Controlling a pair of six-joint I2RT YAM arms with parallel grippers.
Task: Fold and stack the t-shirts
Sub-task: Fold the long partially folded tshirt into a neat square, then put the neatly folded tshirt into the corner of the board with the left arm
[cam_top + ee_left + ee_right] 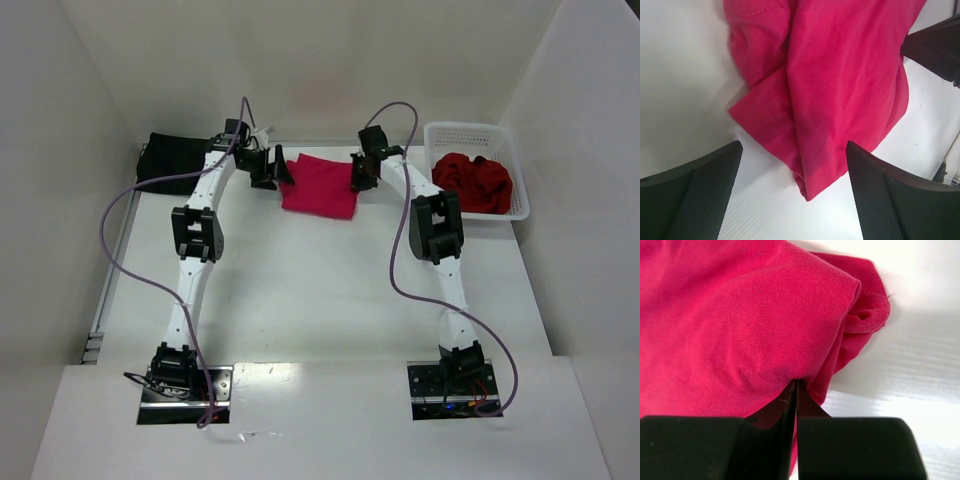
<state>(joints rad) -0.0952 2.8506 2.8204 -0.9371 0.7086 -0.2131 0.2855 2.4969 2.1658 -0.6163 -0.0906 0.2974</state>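
A crimson-pink t-shirt lies folded on the table at the back, between both arms. My left gripper stands open at its left edge. In the left wrist view the shirt spreads beyond the open gripper, with a folded corner reaching between the black fingers and touching neither. My right gripper is at the shirt's right edge. In the right wrist view that gripper is shut, pinching a fold of the shirt. A black t-shirt lies at the far left. Dark red t-shirts sit bunched in the basket.
A white lattice basket stands at the back right against the wall. White walls close in the table at the left, back and right. The right gripper's black body shows at the top right of the left wrist view.
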